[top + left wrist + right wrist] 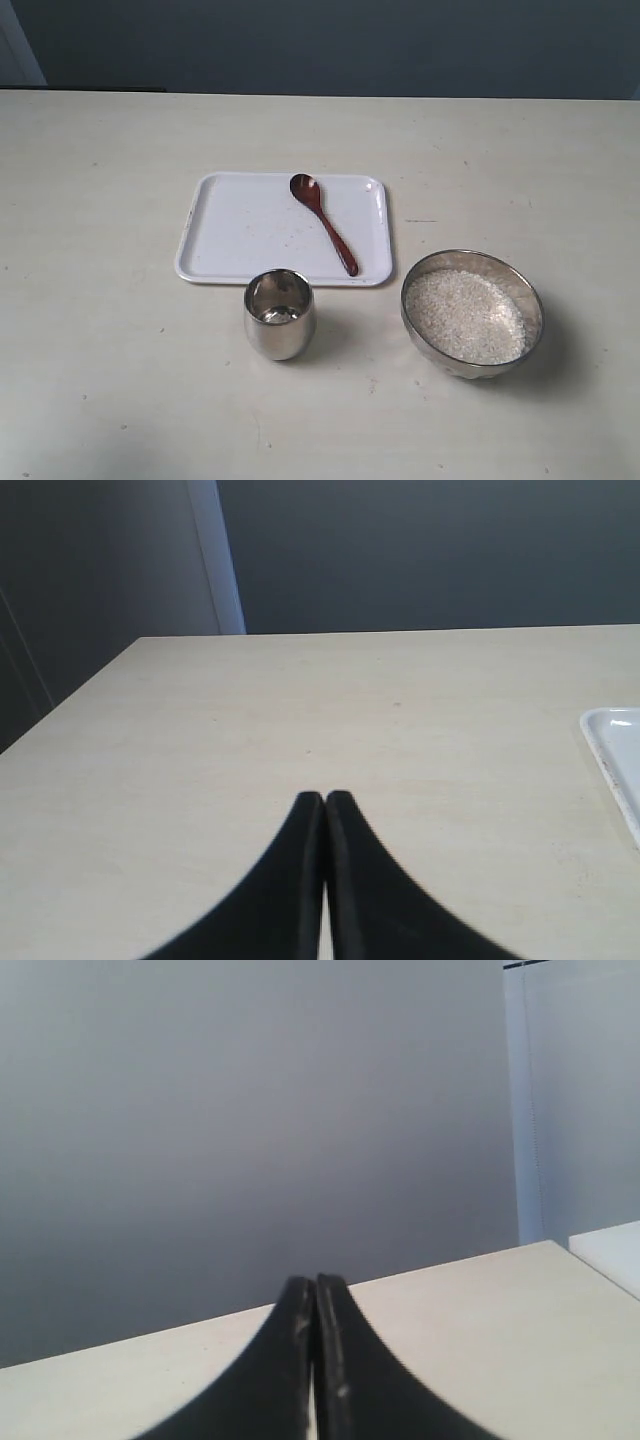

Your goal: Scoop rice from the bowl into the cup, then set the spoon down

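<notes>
One tray (215, 240), one spoon (326, 226), one cup (279, 322), one bowl (472, 254)

**Robot body: black finger pairs, both wrist views**

Left gripper (324, 796): two matte black fingers (290, 890) with plain surfaces. Each is a curved wedge, broad near the camera and narrowing to a small rounded tip. Inner faces are straight; outer edges sweep outward in a concave curve. A hairline pale seam runs between the pair, tips touching.

Right gripper (314, 1280): same black wedge pair, same rounded tips, seam just as thin. These fingers (345, 1380) look slightly glossier, with a few faint pale specks and scuffs near the inner edges.
</notes>
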